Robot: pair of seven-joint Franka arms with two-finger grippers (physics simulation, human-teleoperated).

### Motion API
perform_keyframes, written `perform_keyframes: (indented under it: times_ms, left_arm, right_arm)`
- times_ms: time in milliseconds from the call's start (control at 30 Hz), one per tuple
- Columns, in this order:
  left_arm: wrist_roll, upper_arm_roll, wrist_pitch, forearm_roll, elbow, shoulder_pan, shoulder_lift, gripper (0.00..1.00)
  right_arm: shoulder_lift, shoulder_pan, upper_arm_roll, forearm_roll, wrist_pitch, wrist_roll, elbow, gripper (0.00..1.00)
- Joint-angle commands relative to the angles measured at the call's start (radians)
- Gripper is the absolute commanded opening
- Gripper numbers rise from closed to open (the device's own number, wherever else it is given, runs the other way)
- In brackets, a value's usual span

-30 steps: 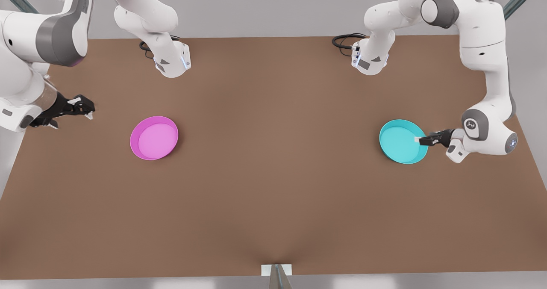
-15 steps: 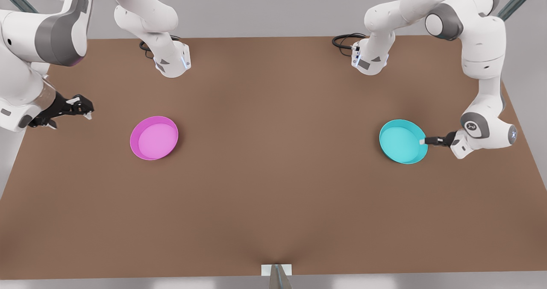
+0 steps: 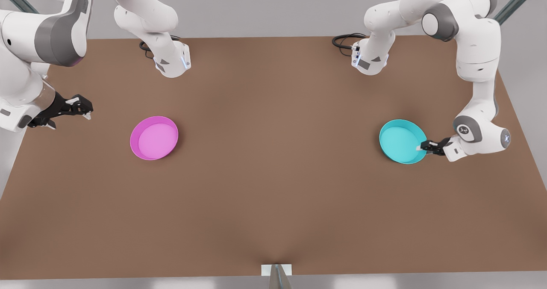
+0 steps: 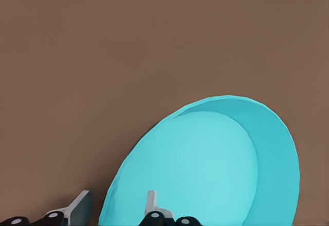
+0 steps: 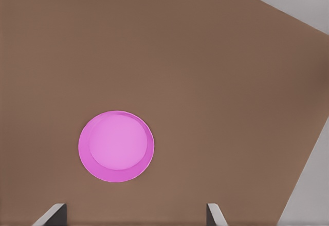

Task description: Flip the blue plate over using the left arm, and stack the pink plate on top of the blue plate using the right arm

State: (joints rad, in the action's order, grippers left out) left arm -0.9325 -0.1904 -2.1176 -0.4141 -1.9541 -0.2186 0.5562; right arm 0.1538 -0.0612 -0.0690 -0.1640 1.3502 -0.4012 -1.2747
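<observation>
1. The left end effector (image 3: 423, 147) sits at the rim of the blue plate (image 3: 401, 141), on the side of the plate toward the front view's right. Its left wrist view shows one finger (image 4: 150, 205) over the inside of the blue plate (image 4: 205, 169) and the other finger (image 4: 77, 206) outside the rim, above bare table. The fingers are parted narrowly, straddling the rim rather than clamped on it, as far as I can judge.

2. The relation the flip turns on: the plate lies straight ahead of this end effector, toward the front view's left, with the rim wall running between the two fingers. Closing them should pinch that wall. The plate rests flat and open side up on the table (image 3: 273, 173), so the flip is not yet done.

3. The plate is round, so it has no long axis to line up with; only the chosen rim point matters, and a shallow bite could slip during the turn.

4. Well apart, across the table at the front view's left, the pink plate (image 3: 154, 137) lies flat and open side up.

5. Farther left again, the right end effector (image 3: 81, 108) hangs above the table edge with fingers spread wide, waiting. Its right wrist view looks down on the pink plate (image 5: 116, 146), ahead of its fingertips (image 5: 51, 213).

6. Each arm is nearer its own plate.
</observation>
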Motion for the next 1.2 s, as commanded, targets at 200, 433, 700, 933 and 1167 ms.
perform_keyframes:
  times_ms: [200,433,700,933,1167]
  left_arm:
    - [-0.063,0.005,0.001,0.001,0.007,0.001,-0.001,0.38]
    - [-0.057,0.006,-0.001,0.001,0.007,0.030,0.007,0.37]
    - [0.012,0.005,0.027,0.018,0.061,0.041,-0.007,0.21]
    - [0.395,0.003,0.231,0.112,0.236,0.123,-0.088,0.21]
    - [1.230,0.008,0.370,0.448,0.600,0.453,-0.122,0.21]
  right_arm:
    - [0.000,0.000,0.000,0.000,0.000,-0.001,0.001,1.00]
    - [0.000,-0.002,0.000,-0.002,0.001,-0.001,0.001,1.00]
    - [0.000,-0.002,0.000,-0.002,0.001,-0.001,0.001,1.00]
    - [0.000,-0.002,0.000,-0.002,0.001,-0.001,0.001,1.00]
    - [0.000,-0.002,0.000,-0.002,0.001,-0.001,0.001,1.00]
